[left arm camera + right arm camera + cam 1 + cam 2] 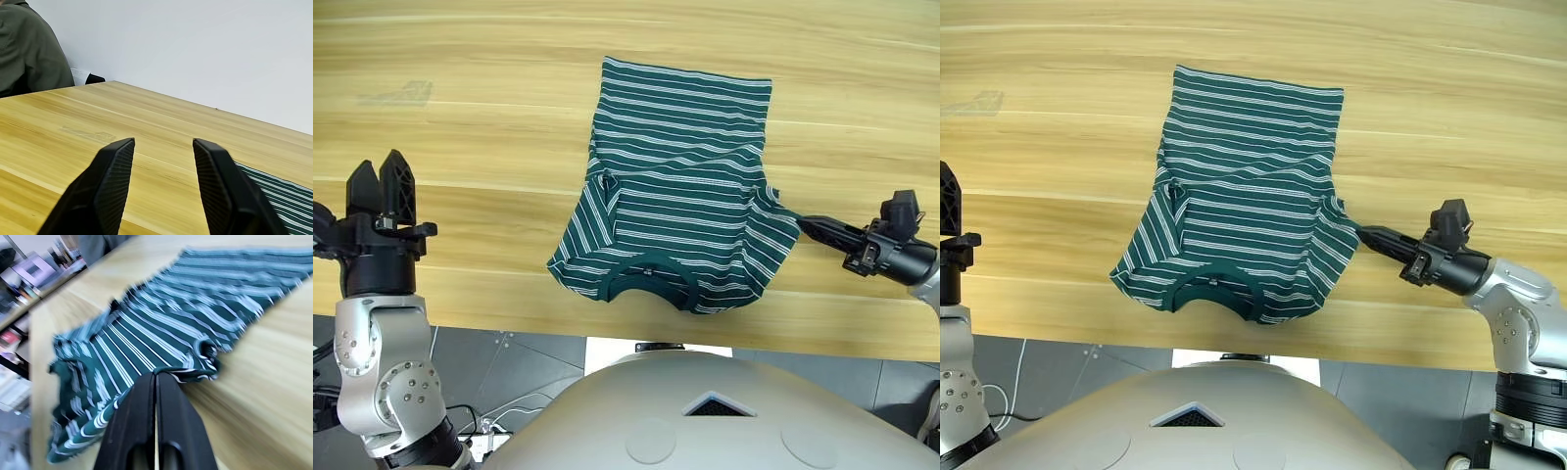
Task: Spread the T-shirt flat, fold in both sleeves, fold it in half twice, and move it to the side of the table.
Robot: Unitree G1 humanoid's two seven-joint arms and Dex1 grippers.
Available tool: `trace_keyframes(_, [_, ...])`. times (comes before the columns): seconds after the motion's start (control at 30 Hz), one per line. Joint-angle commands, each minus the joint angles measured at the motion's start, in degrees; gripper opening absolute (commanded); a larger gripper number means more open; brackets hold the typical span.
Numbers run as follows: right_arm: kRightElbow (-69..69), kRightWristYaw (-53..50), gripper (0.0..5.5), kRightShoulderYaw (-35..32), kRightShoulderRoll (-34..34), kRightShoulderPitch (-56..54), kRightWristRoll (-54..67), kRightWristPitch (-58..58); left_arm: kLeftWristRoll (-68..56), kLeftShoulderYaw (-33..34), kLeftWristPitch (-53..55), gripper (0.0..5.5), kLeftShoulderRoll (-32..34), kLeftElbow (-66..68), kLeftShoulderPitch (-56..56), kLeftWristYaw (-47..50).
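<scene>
A dark green T-shirt (pixel 680 186) with white stripes lies mostly flat on the wooden table (pixel 460 127), collar (pixel 651 279) toward the front edge and hem at the far side. Its left sleeve is folded inward. My right gripper (pixel 803 221) lies low at the shirt's right side, shut on a pinch of fabric at the sleeve edge (pixel 195 369), with its fingers (pixel 168 396) pressed together. My left gripper (pixel 380 168) is raised near the table's front left, well away from the shirt. It is open, its fingers (pixel 115 176) spread with nothing between them.
The table's front edge (pixel 460 325) runs just below the collar. Bare wood stretches to the left and behind the shirt. A faint tape mark (pixel 396 95) sits at the far left. A person in an olive top (pixel 29 49) sits beyond the far corner.
</scene>
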Motion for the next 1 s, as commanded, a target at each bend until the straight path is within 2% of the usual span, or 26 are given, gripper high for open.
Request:
trace_keyframes(0.03, [-2.67, -0.82, 0.01, 1.22, 0.80, -1.00, 0.58, 1.20, 0.86, -0.84, 0.43, 2.24, -0.72, 0.27, -0.05, -1.07])
trace_keyframes(0.2, [-4.95, -3.33, 0.01, 8.38, 2.92, 0.27, -6.49, -2.79, 2.29, -2.14, 0.68, 2.24, -0.94, 0.15, -0.13, -1.78])
trace_keyframes(0.3, [-7.54, -8.57, 0.01, 13.29, 7.53, -1.42, -10.87, -5.27, 3.45, -3.40, 0.81, 2.24, -1.03, 0.54, -0.21, -2.50])
trace_keyframes(0.6, [-9.34, -12.83, 0.01, 15.50, 13.43, -3.18, -8.82, -4.88, 4.91, -5.43, 0.28, 2.24, -2.25, 1.80, -0.55, -4.14])
trace_keyframes(0.83, [-3.51, -21.80, 0.01, 23.73, 13.89, -2.48, -24.13, -7.82, 6.23, -5.21, 0.43, 2.24, -2.45, 1.69, 0.14, -4.50])
trace_keyframes(0.93, [-4.48, -19.82, 0.50, 23.65, 12.92, -2.29, -22.89, -6.73, 6.81, -5.44, 0.20, 2.24, -2.88, 1.81, 0.54, -4.69])
trace_keyframes(1.0, [-7.22, -16.53, 0.87, 22.32, 12.39, -1.63, -18.04, -4.59, 7.29, -5.78, 0.14, 2.24, -3.11, 2.08, 0.48, -5.06])
